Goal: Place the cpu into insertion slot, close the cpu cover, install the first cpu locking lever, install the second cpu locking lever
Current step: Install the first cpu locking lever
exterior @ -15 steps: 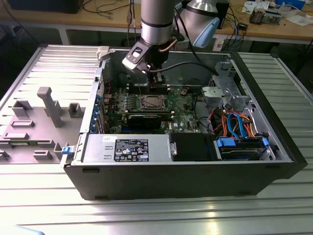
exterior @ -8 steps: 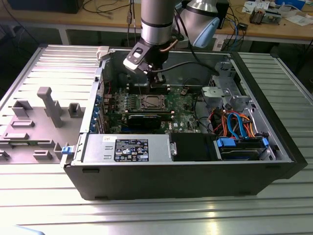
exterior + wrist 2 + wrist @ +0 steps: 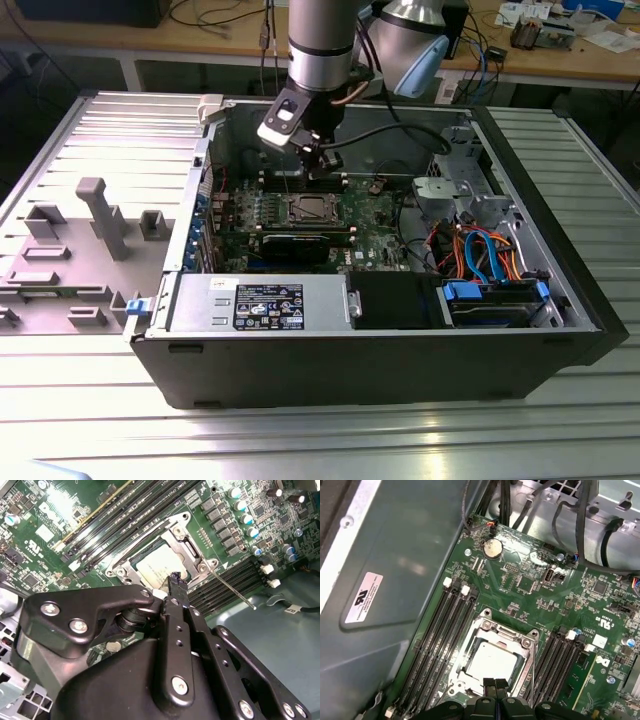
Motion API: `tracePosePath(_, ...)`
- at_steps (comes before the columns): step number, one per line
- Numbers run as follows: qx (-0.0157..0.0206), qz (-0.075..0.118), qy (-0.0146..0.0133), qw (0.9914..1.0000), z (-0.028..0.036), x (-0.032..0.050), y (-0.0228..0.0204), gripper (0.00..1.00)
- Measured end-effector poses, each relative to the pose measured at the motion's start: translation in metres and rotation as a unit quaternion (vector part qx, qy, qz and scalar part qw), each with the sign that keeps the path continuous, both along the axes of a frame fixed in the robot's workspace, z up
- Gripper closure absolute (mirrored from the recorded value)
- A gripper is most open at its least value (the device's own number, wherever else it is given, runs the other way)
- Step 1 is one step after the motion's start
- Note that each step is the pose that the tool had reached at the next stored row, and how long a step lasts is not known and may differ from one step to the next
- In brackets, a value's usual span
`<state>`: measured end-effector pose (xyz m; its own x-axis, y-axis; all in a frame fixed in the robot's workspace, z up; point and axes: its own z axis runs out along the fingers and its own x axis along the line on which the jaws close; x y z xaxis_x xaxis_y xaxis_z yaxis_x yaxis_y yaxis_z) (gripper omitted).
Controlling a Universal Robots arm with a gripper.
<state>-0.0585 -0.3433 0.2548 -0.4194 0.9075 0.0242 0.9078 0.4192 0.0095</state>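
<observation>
The exterior view shows an open computer case lying on a ribbed metal surface. The arm reaches down into the case, and its end effector hangs just above the green motherboard, close to the insertion slot.

In the second wrist view, the cpu sits in the slot with its dull silver top facing up. The cpu cover lies flat around it, and the chip shows through the cover's window. The black fingertip of the end effector is over one edge of the chip. A thin metal lever sticks out from a corner of the slot, slanting over the nearby memory slots.

In the first wrist view, the two fingertips are pressed together with nothing between them, right at the edge of the cover. A round battery sits further up the board, and a white label is stuck on the case wall.
</observation>
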Motion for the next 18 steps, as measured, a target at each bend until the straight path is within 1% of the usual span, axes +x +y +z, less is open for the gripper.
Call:
tracePosePath(5,-0.0001,0.011,0.0000,0.99993,0.0000,0.0000,0.0000,0.89)
tracePosePath(8,-0.0001,0.022,0.0000,0.99975,0.0000,0.0000,0.0000,0.89)
tracePosePath(14,-0.0001,0.037,0.0000,0.99932,0.0000,0.0000,0.0000,0.89)
tracePosePath(18,0.0000,0.065,-0.0001,0.99791,-0.0001,0.0000,0.0001,0.89)
